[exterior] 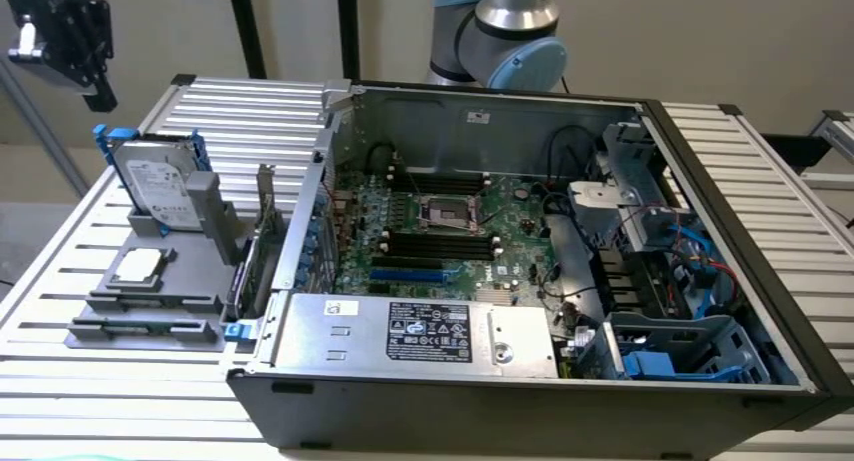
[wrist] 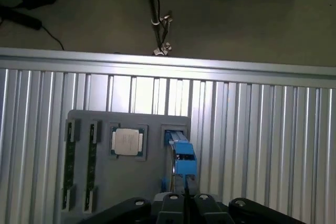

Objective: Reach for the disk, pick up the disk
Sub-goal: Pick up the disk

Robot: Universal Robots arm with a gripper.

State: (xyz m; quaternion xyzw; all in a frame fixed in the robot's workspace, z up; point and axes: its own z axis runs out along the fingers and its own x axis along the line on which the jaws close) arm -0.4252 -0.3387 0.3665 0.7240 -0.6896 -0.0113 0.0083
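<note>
Gripper (wrist: 185,186) above upright disk (wrist: 181,157), fingers together, nothing held. Risk: descending unopened, tips strike the top edge and tip it out of the grey holder (wrist: 152,177).

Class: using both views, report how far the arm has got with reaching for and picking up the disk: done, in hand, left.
Done: nothing yet; the disk stands upright in the grey holder, beside the processor chip. In hand: the reach; the gripper hangs above the disk, clearly apart from it, roughly in line with its blue-railed edge. Left: contact, grip and lift; none shows.
</note>
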